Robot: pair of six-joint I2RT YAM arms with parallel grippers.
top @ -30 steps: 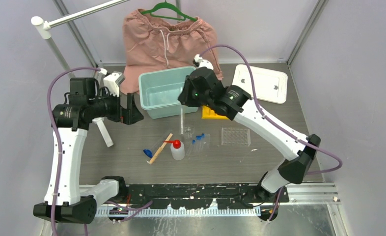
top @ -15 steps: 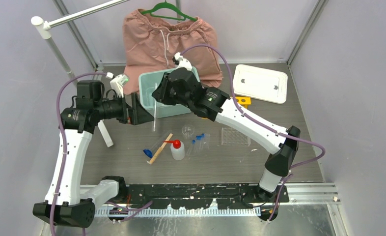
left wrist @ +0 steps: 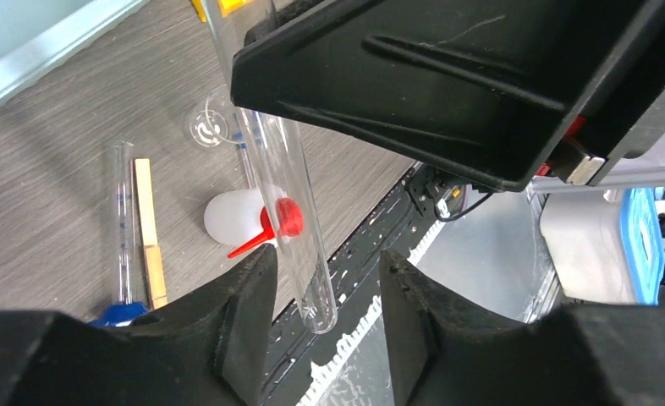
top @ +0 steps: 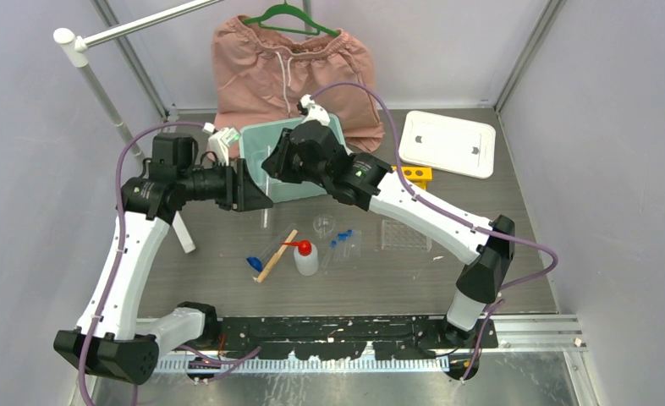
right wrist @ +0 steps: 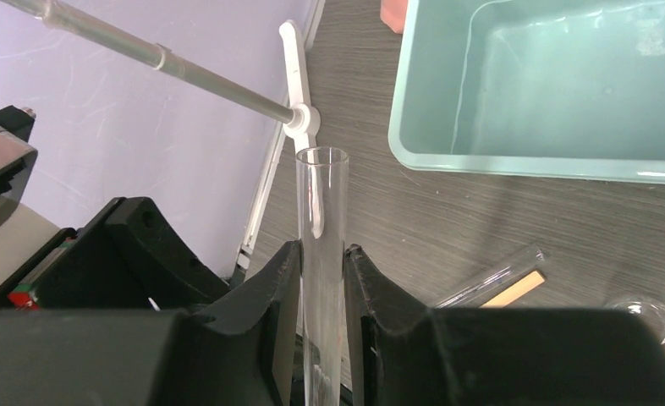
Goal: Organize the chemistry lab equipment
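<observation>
- Right end effector (right wrist: 322,254): clenched on a clear test tube (right wrist: 322,194), which it holds in the air above the counter (top: 219,241), just in front of the teal bin (right wrist: 524,165).
- Left end effector (left wrist: 327,260): released. Its fingers stand apart on either side of the tube's free end, with a gap beside the glass.
- On the counter: squeeze bottle (top: 305,258), wooden stick (top: 277,255), tiny beaker (top: 323,225), blue-capped tubes (top: 342,244) and clear rack (top: 405,235).
- Yellow rack (top: 414,176): partly hidden by the right arm.
</observation>
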